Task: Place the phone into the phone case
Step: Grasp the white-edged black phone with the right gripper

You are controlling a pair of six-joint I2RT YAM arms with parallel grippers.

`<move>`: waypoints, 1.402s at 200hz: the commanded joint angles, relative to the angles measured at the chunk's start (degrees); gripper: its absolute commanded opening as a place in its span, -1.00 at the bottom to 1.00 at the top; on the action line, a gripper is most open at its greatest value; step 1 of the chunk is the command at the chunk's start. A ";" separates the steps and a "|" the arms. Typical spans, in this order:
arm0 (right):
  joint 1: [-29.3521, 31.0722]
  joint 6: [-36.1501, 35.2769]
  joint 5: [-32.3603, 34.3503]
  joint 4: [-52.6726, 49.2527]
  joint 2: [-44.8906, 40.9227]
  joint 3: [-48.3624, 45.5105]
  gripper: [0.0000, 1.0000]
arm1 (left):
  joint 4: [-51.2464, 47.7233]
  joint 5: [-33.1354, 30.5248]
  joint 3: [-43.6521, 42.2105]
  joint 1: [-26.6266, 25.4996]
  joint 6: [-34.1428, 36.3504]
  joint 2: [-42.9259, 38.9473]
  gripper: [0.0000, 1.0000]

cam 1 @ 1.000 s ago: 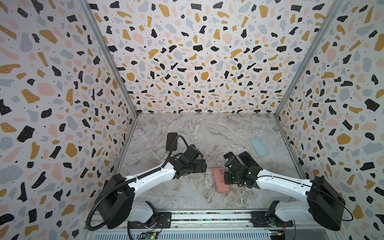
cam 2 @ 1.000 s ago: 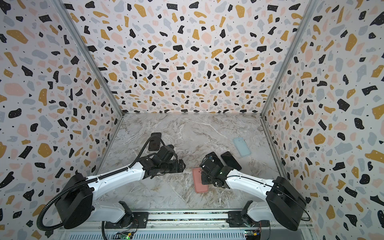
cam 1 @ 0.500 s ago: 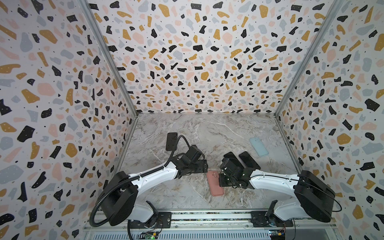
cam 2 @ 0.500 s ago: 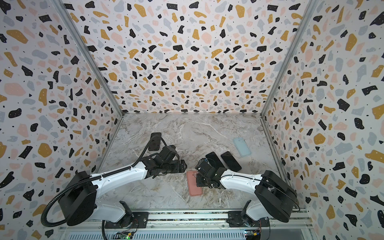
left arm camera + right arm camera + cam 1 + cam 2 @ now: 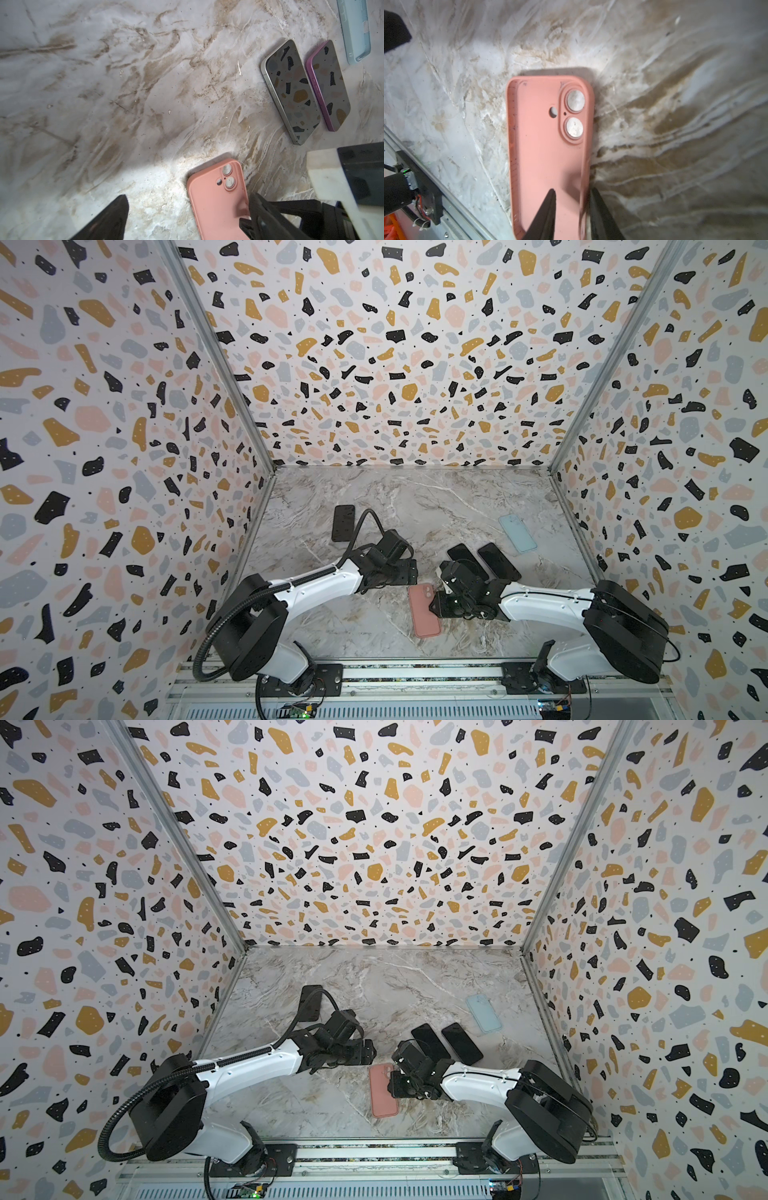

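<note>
A pink phone case (image 5: 423, 620) (image 5: 383, 1096) lies hollow side up near the table's front middle, its camera cut-outs showing in the right wrist view (image 5: 542, 145). My right gripper (image 5: 436, 605) (image 5: 572, 190) straddles the case's right side wall, one finger inside and one outside, jaws a little apart and not pinching. My left gripper (image 5: 409, 572) (image 5: 188, 198) hovers open just behind the case (image 5: 218, 203). Two dark phones lie side by side behind the right gripper, one silver-rimmed (image 5: 467, 560) (image 5: 291, 91), one purple-rimmed (image 5: 498, 562) (image 5: 330, 83).
A light blue case (image 5: 517, 533) (image 5: 355, 31) lies at the back right. A black phone-shaped slab (image 5: 343, 522) lies at the back left behind the left arm. Terrazzo walls close three sides. The arms' mounting rail (image 5: 415, 674) runs along the front edge.
The right gripper dragged the pink case leftward towards the front middle, then its jaws parted off the case's wall. The left gripper stayed open and hardly moved.
</note>
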 commanded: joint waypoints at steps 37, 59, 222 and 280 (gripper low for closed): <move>-4.10 -11.43 6.24 -13.01 -7.43 4.80 -0.15 | 3.17 3.09 1.16 -0.79 0.36 -0.70 0.82; -9.89 -20.69 10.81 -17.83 -7.45 8.28 0.07 | 4.20 5.36 2.04 -1.52 0.80 -0.09 0.82; -23.62 -32.19 14.47 -15.51 8.44 15.00 0.98 | 5.78 10.61 4.43 -1.90 2.47 5.11 0.85; -24.28 -31.29 13.52 -14.47 10.05 14.16 0.98 | 6.30 10.57 3.81 -2.09 2.07 5.15 0.85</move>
